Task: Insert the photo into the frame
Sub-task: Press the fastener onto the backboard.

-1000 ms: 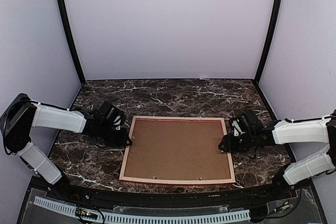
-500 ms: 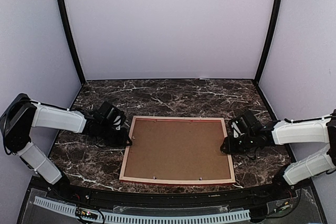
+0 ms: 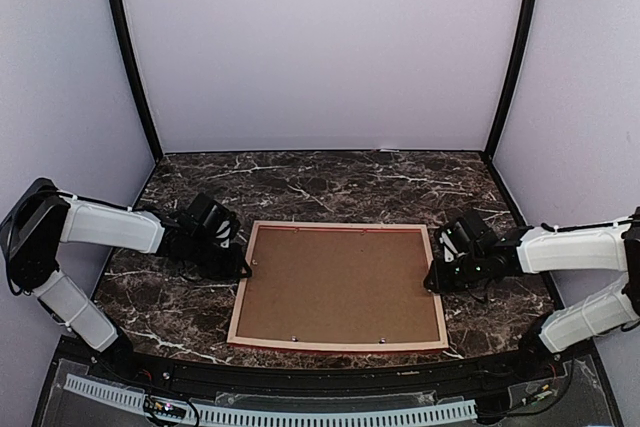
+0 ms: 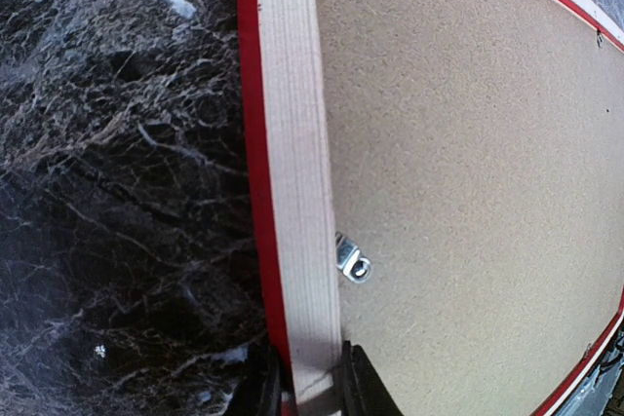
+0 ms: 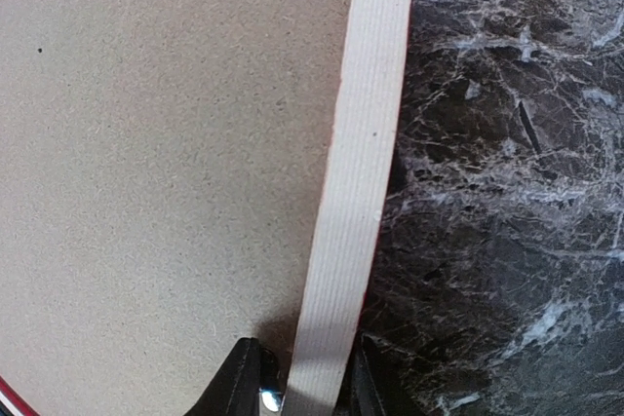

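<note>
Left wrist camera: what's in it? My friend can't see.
Black jaws at the bottom clamp the pale wood rail of the face-down frame. Brown backing board with a small metal tab fills the right, dark marble table the left.

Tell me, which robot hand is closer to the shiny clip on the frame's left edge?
Left. The left gripper pinches the frame rail right beside the clip. The right gripper straddles the opposite rail, across the whole brown board.

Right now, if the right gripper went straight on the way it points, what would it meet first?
The frame. Its right rail sits between the jaws of the right gripper, so it would press into that rail at once, perhaps also the board and table; depth is unclear.
</note>
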Tool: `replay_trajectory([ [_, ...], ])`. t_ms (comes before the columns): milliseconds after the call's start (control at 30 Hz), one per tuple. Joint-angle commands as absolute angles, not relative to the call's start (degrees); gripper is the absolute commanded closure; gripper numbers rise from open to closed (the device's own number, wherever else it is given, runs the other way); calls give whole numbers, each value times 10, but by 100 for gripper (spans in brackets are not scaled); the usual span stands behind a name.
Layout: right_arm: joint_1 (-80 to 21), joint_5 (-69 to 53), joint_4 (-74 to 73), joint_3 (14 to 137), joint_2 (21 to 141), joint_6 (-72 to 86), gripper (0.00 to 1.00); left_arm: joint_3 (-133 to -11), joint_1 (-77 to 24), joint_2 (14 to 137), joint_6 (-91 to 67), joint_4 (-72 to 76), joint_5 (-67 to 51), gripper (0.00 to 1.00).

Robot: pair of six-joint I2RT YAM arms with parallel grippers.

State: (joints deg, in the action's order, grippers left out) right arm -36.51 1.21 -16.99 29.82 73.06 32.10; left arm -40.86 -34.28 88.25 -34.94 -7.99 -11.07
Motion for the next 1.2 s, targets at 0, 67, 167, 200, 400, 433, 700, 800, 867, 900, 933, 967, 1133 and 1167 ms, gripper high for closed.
replay_trajectory([
  [0,-370,15,-191,310,731,305,71,-400,-346,887,-337,-98,-120,82],
  [67,-371,13,-191,311,736,303,73,-400,-346,886,-337,-98,-120,82],
  [167,-370,12,-191,314,740,299,74,-401,-346,886,-336,-100,-120,82],
  [200,-370,12,-190,315,742,298,75,-402,-346,886,-335,-100,-120,82],
  [400,-368,2,-195,327,749,284,76,-404,-346,887,-334,-102,-118,82],
  [433,-368,2,-194,329,749,282,74,-404,-346,886,-334,-103,-117,82],
  [700,-368,-27,-206,336,744,272,66,-406,-346,884,-334,-105,-115,82],
  [800,-368,-30,-210,332,741,272,66,-405,-346,885,-334,-105,-114,82],
  [867,-368,-32,-209,328,740,274,68,-404,-346,886,-334,-102,-115,82],
  [900,-368,-31,-209,328,740,274,69,-402,-346,886,-334,-102,-115,82],
  [933,-368,-32,-210,328,740,275,71,-402,-346,886,-335,-101,-115,82],
  [967,-368,-32,-210,328,741,275,72,-400,-346,886,-335,-100,-115,82],
  [1133,-368,-31,-207,321,737,280,76,-399,-346,885,-335,-100,-116,82],
  [1167,-368,-31,-206,319,735,282,78,-399,-346,884,-336,-100,-116,82],
])
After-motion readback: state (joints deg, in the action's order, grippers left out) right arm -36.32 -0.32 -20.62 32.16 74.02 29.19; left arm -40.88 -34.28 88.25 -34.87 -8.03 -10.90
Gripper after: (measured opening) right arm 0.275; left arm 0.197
